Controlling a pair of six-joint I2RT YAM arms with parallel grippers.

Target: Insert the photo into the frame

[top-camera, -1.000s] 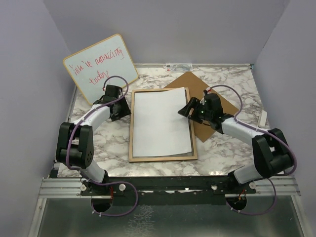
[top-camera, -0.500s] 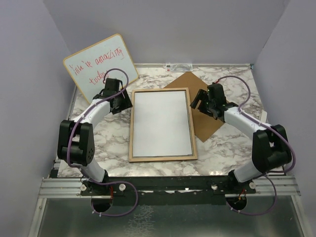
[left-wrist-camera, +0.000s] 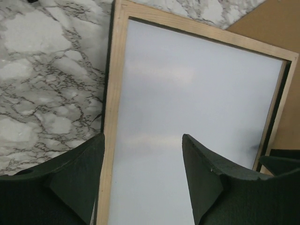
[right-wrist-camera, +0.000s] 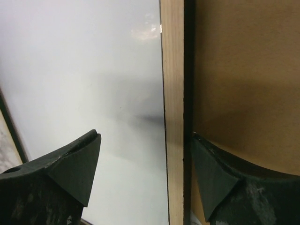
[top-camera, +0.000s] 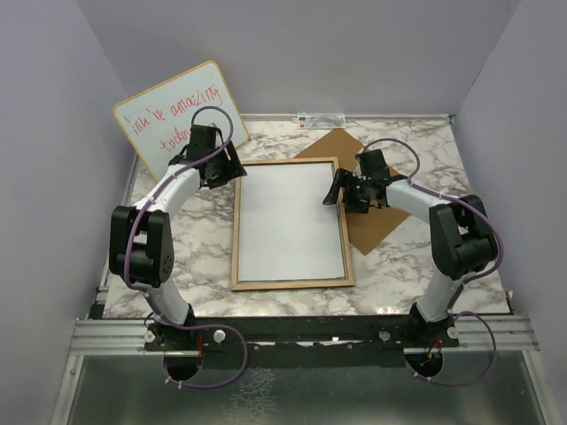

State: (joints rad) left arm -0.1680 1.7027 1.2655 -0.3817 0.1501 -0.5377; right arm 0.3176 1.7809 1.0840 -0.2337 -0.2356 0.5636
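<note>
Shows the frame [top-camera: 236,221] flat on marble table [top-camera: 390,274], light wood face up. Has the photo [top-camera: 291,221] inside the frame, white reverse up, filling the opening, with a thin dark gap along the frame's right rail. Puts left gripper [left-wrist-camera: 143,137] over the frame's far-left corner, jaws spread, pinching nothing, straddling the left rail: one finger over marble outside the frame, the other over the photo. Puts right gripper [right-wrist-camera: 145,135] at the frame's right rail, toward its far end, jaws also spread, nothing held, rail between the fingers: one over the photo, the other over brown board [top-camera: 330,144]. Cannot tell contact with the rail for the right gripper. Finds brown board partly hidden by the frame's far-right corner, sticking out right of the frame. Finds whiteboard [top-camera: 177,119] with red handwriting leaning beyond the frame's far-left corner.
</note>
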